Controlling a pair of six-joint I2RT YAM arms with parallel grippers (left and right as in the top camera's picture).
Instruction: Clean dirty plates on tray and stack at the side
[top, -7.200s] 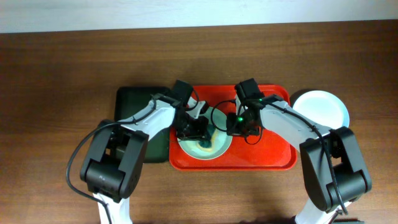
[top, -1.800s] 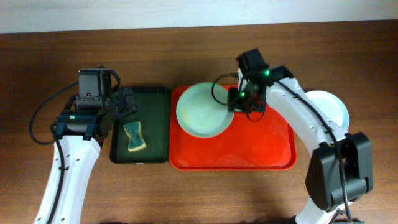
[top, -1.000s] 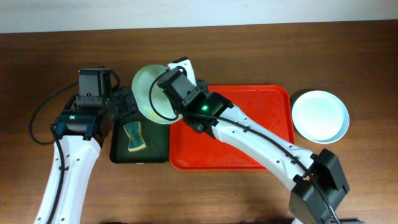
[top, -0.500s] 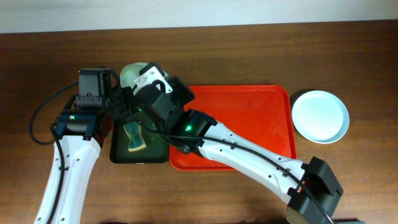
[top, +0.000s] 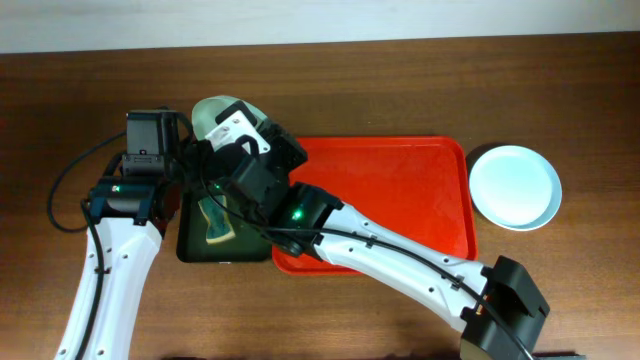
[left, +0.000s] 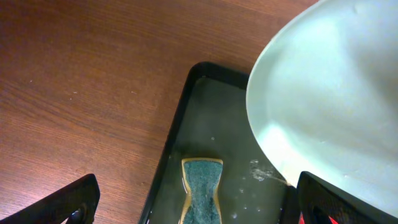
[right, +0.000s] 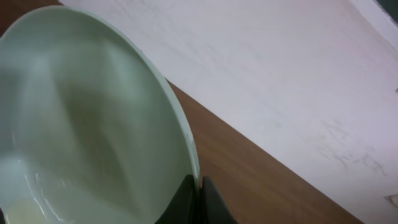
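Draining looks to us like the step in hand. The right gripper (right: 194, 198) is clenched on a pale mint plate (right: 81, 124), the rim pinched between its jaws and the dish tipped steeply out ahead of them. From overhead, that plate hangs above the far end of the dark green tray (top: 192, 250), well apart from the red tray (top: 400, 200), which carries no plate at all.

The left gripper (left: 198, 179) hangs with its jaws spread wide and nothing between them. The plate's lower edge sits ahead of those jaws and off to one side, and the sponge (left: 201, 190) lies flat in the green tray straight below the gap. Small droplets show on the tray floor under the plate's lowest point. A faint yellowish trace seems to cling to the rim there, though it is too small for us to be sure.

We judge this plate washed or nearly so. The next move calls for the right arm to level it and carry it back across the red tray. It would then lower it onto the pale plates (top: 515, 187) resting on the table (top: 60, 100) at the robot's right, letting go only once it is seated. A thin pinch on a wet rim could slip, so we would keep the swing slow.
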